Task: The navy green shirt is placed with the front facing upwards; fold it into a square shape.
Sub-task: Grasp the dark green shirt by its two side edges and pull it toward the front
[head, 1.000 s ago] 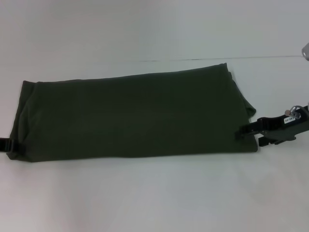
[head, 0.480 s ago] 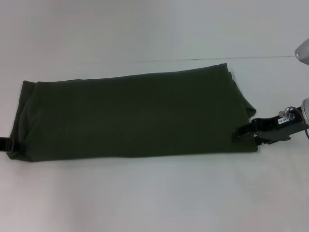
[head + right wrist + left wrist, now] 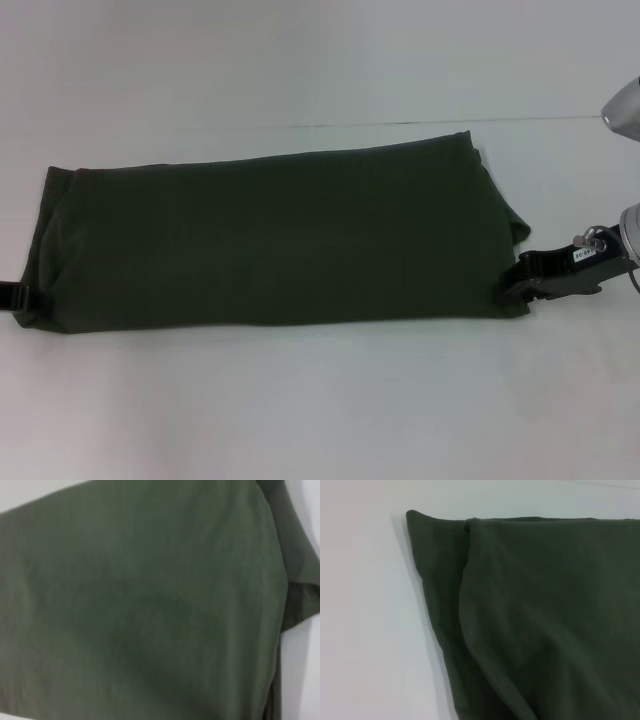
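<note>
The navy green shirt [image 3: 270,235] lies flat on the white table, folded into a long band running left to right, with only plain green fabric showing. My right gripper [image 3: 517,277] is low at the band's right end, near its front corner, touching or just off the cloth edge. At the band's left end, by the front corner, only a small black part of my left gripper [image 3: 12,297] shows. In the left wrist view the shirt [image 3: 545,620] shows a folded corner with overlapping layers. Green fabric of the shirt [image 3: 140,605] fills the right wrist view.
The white table [image 3: 320,410] surrounds the shirt, with open surface in front of it and behind it. A thin seam line [image 3: 420,122] crosses the table behind the shirt. A grey part of the robot [image 3: 622,108] shows at the far right.
My right gripper has barely moved and is still at the shirt's right edge. The shirt and the left gripper have stayed in place.
</note>
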Controlling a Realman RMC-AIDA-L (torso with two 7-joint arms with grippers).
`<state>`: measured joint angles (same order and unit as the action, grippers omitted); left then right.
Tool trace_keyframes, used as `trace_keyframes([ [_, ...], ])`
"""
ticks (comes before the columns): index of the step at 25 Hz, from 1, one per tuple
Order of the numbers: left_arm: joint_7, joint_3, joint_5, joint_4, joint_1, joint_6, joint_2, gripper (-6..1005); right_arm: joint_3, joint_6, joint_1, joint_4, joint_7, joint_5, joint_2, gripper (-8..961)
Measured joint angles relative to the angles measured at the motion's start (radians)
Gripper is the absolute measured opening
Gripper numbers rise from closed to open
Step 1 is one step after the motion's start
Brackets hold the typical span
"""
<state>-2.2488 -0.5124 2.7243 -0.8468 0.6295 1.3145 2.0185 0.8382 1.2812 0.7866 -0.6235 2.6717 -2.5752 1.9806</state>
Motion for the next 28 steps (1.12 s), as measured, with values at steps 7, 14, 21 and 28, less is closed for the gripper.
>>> trace_keyframes([
  [7,0.000,0.000,0.000,0.000,0.004,0.000,-0.002,26,0.020,-0.002,0.003,-0.011,0.001,0.000,-0.001,245],
  [14,-0.001,0.001,0.000,0.000,0.010,0.003,-0.005,27,0.021,-0.002,0.005,-0.012,0.001,0.000,-0.007,55],
  [21,-0.002,0.000,0.000,0.000,0.014,0.015,-0.008,28,0.021,0.011,0.005,-0.012,-0.005,0.000,-0.011,36],
  [28,-0.019,0.007,0.052,-0.027,0.021,0.093,-0.015,28,0.023,0.111,-0.001,-0.044,-0.010,0.000,-0.024,37],
])
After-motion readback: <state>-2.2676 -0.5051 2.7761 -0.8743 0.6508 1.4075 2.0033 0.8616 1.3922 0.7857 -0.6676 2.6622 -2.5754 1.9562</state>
